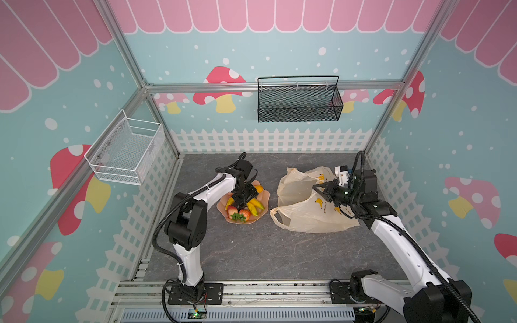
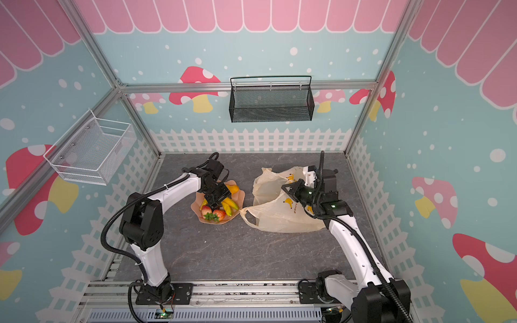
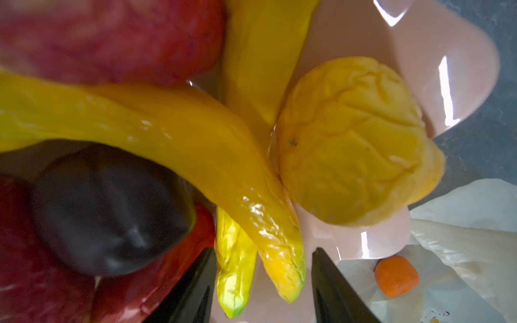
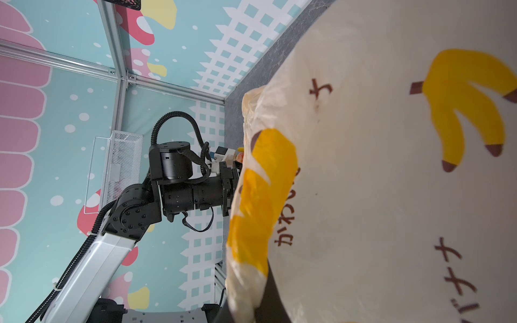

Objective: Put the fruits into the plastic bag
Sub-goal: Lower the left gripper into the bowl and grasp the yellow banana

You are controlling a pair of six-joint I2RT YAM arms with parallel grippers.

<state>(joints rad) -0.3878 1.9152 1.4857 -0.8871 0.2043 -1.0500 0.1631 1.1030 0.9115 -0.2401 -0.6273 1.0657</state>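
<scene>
Shows the left hand (image 1: 242,206) (image 2: 216,206) low over a glossy peach-pink wavy-edged dish (image 1: 264,199) (image 2: 241,195), at nine o'clock of a thin, translucent cream-yellow plastic bag (image 1: 305,215) (image 2: 277,218) printed with yellow bananas and dark lettering. Sets dish and bag just beside each other on the grey stone-look counter (image 1: 251,251) (image 2: 223,251).

In the left wrist view, finds the left hand (image 3: 264,251) about half open, with its black fingers (image 3: 195,288) parted around the tips of two yellow toy bananas (image 3: 282,265). Puts one finger just beside the greener tip and the other a little clear of the yellower one, with nothing pinched.

Crowds the dish (image 3: 447,70) with the other fruits: a wrinkled yellow-orange pear (image 3: 349,139) touching the long banana, a third banana, a dark rounded piece (image 3: 106,209) and blurred red strawberries (image 3: 112,36).

In both top views, places two red strawberries (image 1: 237,214) (image 2: 214,214) with green leaves at the dish's six o'clock, the bananas (image 1: 256,206) (image 2: 230,205) toward four o'clock and the pear (image 1: 258,189) (image 2: 234,189) toward one o'clock.

Has the right hand (image 1: 317,188) (image 2: 285,188) closed tight on the bag's upper layer, near the bag's middle and a little toward twelve o'clock. Pinches a fold of film, seen draped over a dark finger in the right wrist view (image 4: 377,167).

Leaves a loop handle (image 1: 279,218) (image 2: 249,218) lying at the bag's eight o'clock, nearest the dish.

Catches a small round orange fruit (image 3: 396,275) on pale bag film just past the dish rim; cannot tell whether inside the bag or on top of it.
</scene>
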